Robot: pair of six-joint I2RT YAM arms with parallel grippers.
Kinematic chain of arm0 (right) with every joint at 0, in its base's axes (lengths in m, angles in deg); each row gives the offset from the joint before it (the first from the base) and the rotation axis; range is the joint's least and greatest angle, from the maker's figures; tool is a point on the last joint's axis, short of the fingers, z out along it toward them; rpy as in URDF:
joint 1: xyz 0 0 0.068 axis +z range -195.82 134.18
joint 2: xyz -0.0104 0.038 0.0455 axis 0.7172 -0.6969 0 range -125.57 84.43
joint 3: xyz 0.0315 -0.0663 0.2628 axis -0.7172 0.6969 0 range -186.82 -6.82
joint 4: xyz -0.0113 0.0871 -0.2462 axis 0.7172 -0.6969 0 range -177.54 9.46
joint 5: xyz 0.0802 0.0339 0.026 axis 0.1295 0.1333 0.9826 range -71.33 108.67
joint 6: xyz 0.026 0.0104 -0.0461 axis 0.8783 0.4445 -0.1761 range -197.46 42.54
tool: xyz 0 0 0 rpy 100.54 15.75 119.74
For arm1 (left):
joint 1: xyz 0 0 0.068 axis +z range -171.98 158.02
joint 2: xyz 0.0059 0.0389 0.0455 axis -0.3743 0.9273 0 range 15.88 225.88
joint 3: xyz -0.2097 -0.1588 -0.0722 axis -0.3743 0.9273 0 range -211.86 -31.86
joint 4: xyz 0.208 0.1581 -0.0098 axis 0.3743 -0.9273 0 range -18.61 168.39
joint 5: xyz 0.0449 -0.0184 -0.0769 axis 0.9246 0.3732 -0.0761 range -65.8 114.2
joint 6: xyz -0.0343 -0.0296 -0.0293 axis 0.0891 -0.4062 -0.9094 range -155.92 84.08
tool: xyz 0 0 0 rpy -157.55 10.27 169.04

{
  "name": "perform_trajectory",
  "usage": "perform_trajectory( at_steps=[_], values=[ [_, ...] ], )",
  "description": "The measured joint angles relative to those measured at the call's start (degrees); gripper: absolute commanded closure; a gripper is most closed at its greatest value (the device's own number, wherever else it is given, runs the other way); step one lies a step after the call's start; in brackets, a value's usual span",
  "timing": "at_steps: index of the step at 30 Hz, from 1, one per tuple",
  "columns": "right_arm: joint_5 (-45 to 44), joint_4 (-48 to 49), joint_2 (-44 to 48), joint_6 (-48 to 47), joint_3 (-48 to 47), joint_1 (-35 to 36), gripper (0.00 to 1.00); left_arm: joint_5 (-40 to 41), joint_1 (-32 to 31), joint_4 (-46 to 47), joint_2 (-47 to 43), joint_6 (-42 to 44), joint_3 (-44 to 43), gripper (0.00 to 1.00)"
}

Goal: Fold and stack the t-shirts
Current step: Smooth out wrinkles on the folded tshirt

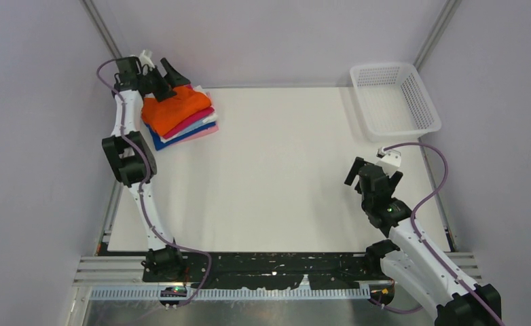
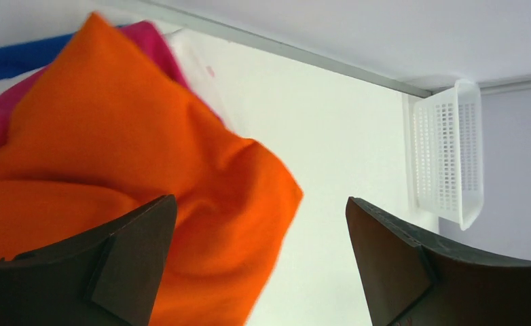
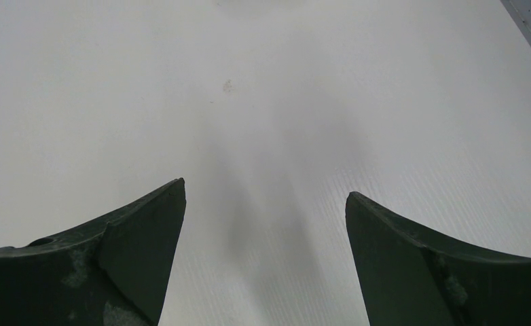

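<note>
Left gripper [image 1: 163,79] fingers apart, just above orange t-shirt [image 1: 176,107] topping t-shirts [image 1: 185,129], far-left corner; right gripper [image 1: 374,173] also apart, well away.

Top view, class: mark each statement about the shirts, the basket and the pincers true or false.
1. The orange shirt lies on top of the stack. True.
2. The basket holds a shirt. False: nothing shows in it.
3. The left pincer is open near the stack. True.
4. The right pincer grips a shirt. False: it is open over the bare table.
5. The stack sits at the table's near right corner. False: it sits at the far left corner.
</note>
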Motion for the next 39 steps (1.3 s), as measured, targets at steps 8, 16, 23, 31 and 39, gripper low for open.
perform_trajectory(
  at_steps=[8,16,23,31,39],
  values=[
    [0.3,0.0,0.0,-0.1,0.0,0.0,0.05,0.3,-5.3,-0.4,-6.8,2.8,-0.3,0.01],
    [0.4,0.0,0.9,-0.1,0.0,0.0,0.05,-0.2,-7.3,-0.9,-2.0,0.7,1.0,0.01],
    [0.5,0.0,1.6,-0.1,0.0,0.0,0.05,-0.2,-8.5,-0.5,-1.9,-0.2,11.1,0.01],
    [1.5,0.0,1.6,0.1,0.0,0.0,0.05,0.4,-9.6,1.7,-6.6,0.2,17.7,0.01],
    [4.5,-0.8,3.5,0.1,0.0,0.0,0.05,5.9,-11.5,-0.8,-26.4,1.5,28.2,0.01]
  ],
)
